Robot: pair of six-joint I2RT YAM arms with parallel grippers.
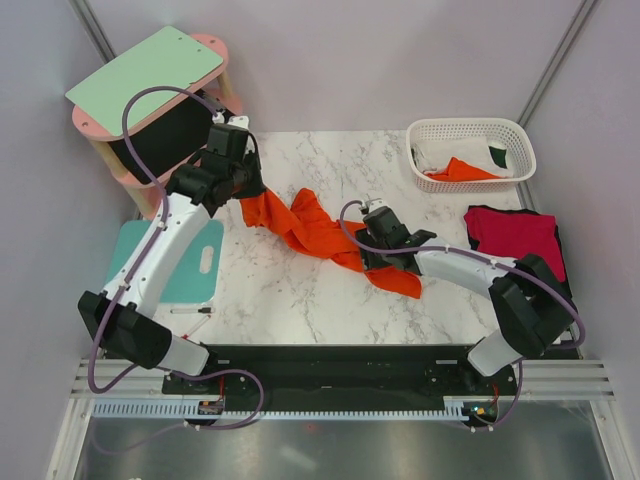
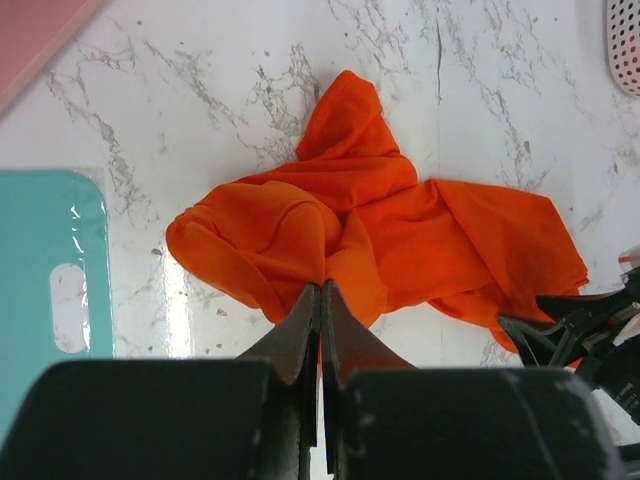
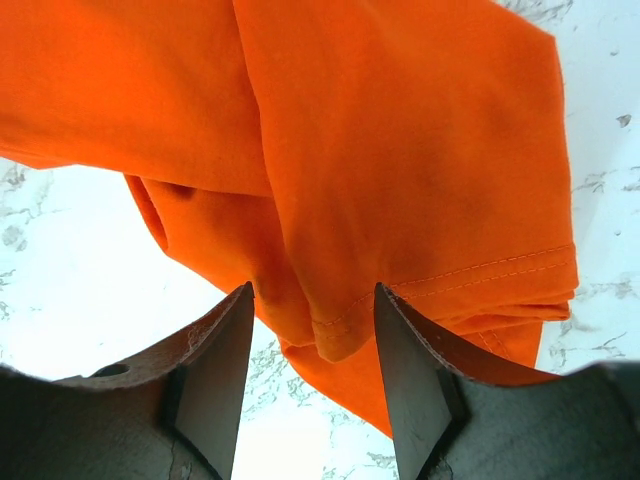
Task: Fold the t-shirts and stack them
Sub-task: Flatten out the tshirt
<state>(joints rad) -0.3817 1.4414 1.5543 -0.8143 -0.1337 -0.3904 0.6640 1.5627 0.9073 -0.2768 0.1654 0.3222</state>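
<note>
Top external view: the orange t-shirt (image 1: 318, 232) lies crumpled, drawn long — left gripper (image 2: 322, 292) pinches one end, right gripper (image 3: 315, 305) gapes astride its hem.

orange t-shirt (image 1: 322, 232): bright orange, plain, matching hem stitching
red t-shirt (image 1: 515, 235): crimson, plain
table (image 1: 290, 295): white marble, grey veining
basket (image 1: 470, 128): white lattice
mat (image 1: 185, 270): teal
board (image 1: 145, 75): pale mint green
stool (image 1: 212, 45): pink
left claw (image 2: 322, 290): black
right claw (image 3: 312, 292): black
cables (image 1: 128, 112): purple

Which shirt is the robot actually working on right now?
The bright orange t-shirt crumpled mid-table: the left gripper pinches one end, the right gripper straddles its hem, jaws open. The red t-shirt lies folded at the right, others sit in the basket.
</note>
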